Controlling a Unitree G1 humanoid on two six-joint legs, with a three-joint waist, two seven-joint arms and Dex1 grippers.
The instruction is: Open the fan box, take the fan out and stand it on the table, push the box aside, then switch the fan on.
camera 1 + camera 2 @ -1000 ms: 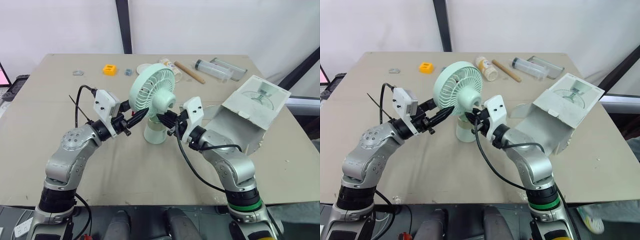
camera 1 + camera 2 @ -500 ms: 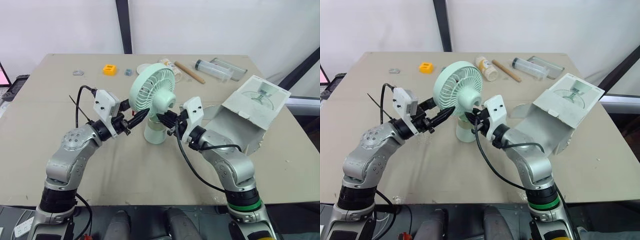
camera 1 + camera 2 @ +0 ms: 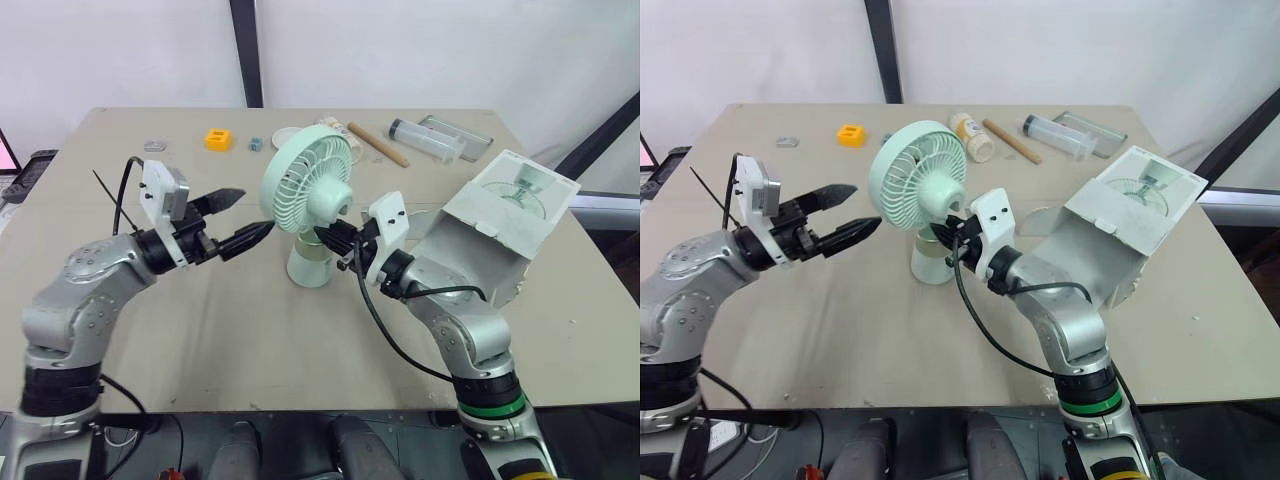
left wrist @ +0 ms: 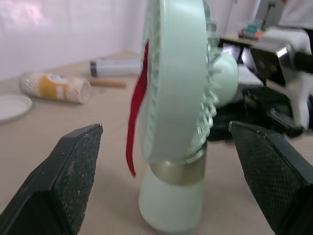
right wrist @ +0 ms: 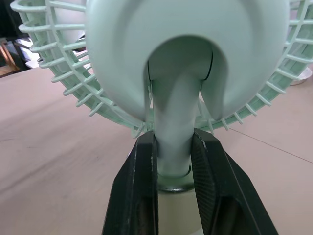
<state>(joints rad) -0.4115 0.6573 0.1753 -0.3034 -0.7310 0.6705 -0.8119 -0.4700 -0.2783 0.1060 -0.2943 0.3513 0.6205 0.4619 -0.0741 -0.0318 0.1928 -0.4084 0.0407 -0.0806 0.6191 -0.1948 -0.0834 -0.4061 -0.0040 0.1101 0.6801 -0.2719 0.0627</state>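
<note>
From the head camera, the pale green plastic desk fan (image 3: 309, 205) stands upright on its round base near the middle of the beige counter (image 3: 200, 330). The white cardboard fan box (image 3: 500, 225) lies open on the robot's right, near the fan but apart from it. The left pincer (image 3: 253, 211) hangs just beside the grille with its fingers spread wide, touching nothing. The right pincer (image 3: 328, 238) reaches in behind the fan's neck. In the left wrist view the two black fingers (image 4: 73, 171) stand well apart either side of the fan, and a red ribbon (image 4: 138, 98) hangs from the front of the grille. The right wrist view shows that arm's fingers (image 5: 142, 196) clamped on the slim stem under the motor housing. The fan looks light, smooth and top-heavy, with thin grille ribs that would likely bend. The stem or the solid base is the safer hold.
</note>
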